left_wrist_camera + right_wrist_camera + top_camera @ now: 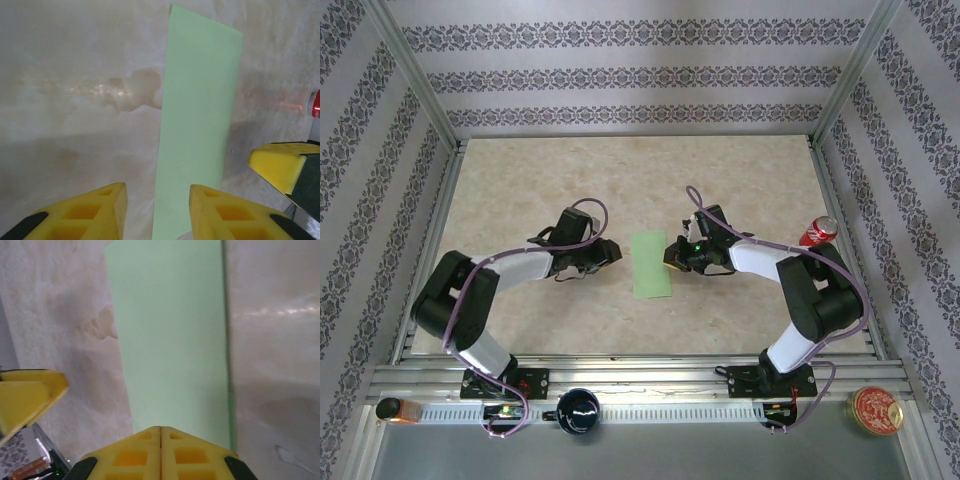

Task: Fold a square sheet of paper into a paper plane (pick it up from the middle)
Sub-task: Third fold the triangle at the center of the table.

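Observation:
The square sheet of paper (651, 264) lies flat on the table between the two arms as a narrow light-green rectangle, long side running away from me. My left gripper (610, 252) sits just left of it, open. In the left wrist view its yellow fingertips (116, 196) straddle the left edge of the paper (200, 110) with nothing clamped. My right gripper (672, 256) is at the paper's right edge. Its fingers (150, 440) are shut tight together, low and about midway along that edge, and nothing shows between them.
A red can (817, 231) stands at the right, behind the right arm. On the front rail sit a black mug (578, 410), a round red tin (876, 410) and a small orange bottle (398, 410). Patterned walls close in the table on three sides.

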